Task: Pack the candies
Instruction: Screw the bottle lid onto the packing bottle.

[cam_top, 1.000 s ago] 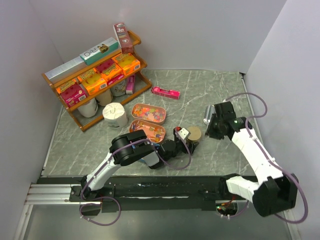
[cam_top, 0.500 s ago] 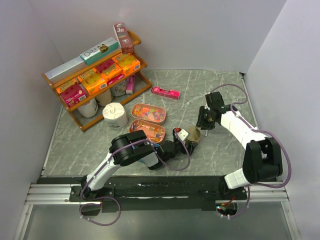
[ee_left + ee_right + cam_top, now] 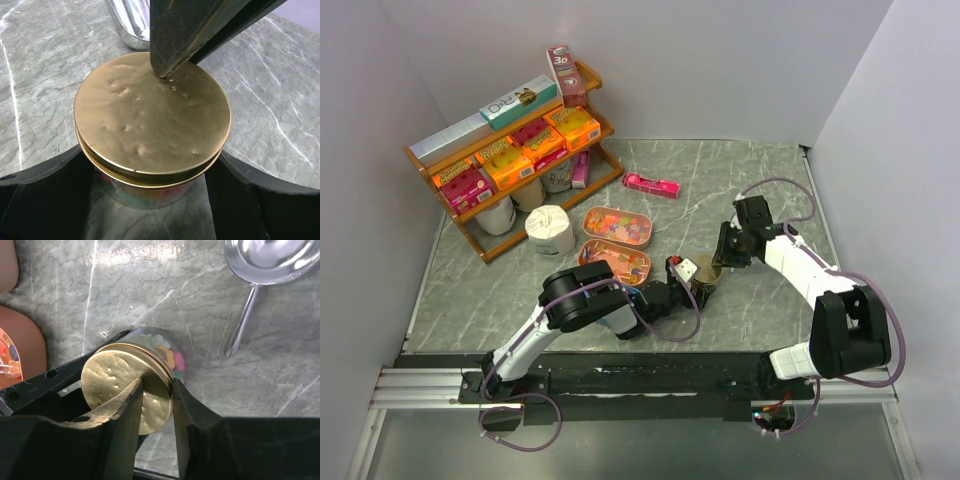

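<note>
A glass jar (image 3: 708, 271) with a gold lid (image 3: 152, 117) stands on the marble table, and candies (image 3: 172, 359) show through its wall. My left gripper (image 3: 150, 155) is shut on the jar, one black finger against each side of it. My right gripper (image 3: 157, 385) pinches the lid's rim: one finger lies on top of the lid and the other presses the rim's outer side. More loose candies fill two pink trays (image 3: 618, 225) (image 3: 623, 264) to the left of the jar.
A silver scoop (image 3: 270, 255) lies on the table just beyond the jar. A pink box (image 3: 652, 184) lies further back. A wooden shelf (image 3: 510, 150) with cardboard boxes and a white roll (image 3: 551, 229) stand at the back left.
My right gripper has moved from the right of the jar down and left onto its lid. The left arm and the jar have stayed in place.
</note>
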Controlling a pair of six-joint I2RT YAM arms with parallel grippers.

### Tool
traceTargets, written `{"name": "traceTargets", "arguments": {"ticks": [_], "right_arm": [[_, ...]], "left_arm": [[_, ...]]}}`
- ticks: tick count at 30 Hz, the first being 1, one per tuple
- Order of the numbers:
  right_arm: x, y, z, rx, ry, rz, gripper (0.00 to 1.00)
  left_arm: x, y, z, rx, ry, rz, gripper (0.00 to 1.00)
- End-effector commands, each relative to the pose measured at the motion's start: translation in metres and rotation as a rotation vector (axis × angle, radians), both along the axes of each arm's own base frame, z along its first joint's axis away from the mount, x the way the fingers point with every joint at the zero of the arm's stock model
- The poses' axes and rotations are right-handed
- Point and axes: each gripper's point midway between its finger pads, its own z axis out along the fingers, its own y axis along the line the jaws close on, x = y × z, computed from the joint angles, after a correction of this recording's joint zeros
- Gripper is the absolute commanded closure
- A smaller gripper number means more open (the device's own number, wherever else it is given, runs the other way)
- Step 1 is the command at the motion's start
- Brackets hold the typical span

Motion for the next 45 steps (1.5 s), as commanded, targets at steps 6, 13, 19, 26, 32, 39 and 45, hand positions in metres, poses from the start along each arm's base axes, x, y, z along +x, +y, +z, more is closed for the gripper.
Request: {"name": "traceTargets", "arguments": {"ticks": [6, 13, 19, 26, 32, 39, 45], "right_arm": [[-0.035, 0.002, -0.021, 0.018, 0.125, 0.004, 0.82], [-0.073, 0.018, -0.032, 0.043, 0.207, 0.058, 0.85], [-0.119, 0.023, -0.029, 0.084, 0.261, 0.046, 0.88], [-0.122, -0.009, 0.012, -0.013, 0.151, -0.114, 0.89], [-0.068, -0.03, 0.055, -0.06, 0.002, -0.256, 0.88], [-0.006, -0.008, 0.058, -0.026, -0.065, -0.129, 0.73], [0.021, -0.006, 0.032, -0.078, -0.038, -0.08, 0.69]], "left_arm": [[-0.026, 0.041, -0.118, 0.332, 0.198, -0.001, 0.51], [-0.025, 0.037, -0.121, 0.345, 0.198, -0.01, 0.51], [-0.023, 0.036, -0.125, 0.356, 0.201, -0.005, 0.51], [-0.022, 0.047, -0.125, 0.379, 0.154, 0.015, 0.52], [-0.028, 0.056, -0.128, 0.402, 0.133, 0.01, 0.53], [-0.033, 0.056, -0.132, 0.412, 0.137, -0.005, 0.54], [-0.034, 0.055, -0.133, 0.414, 0.139, -0.013, 0.54]]}}
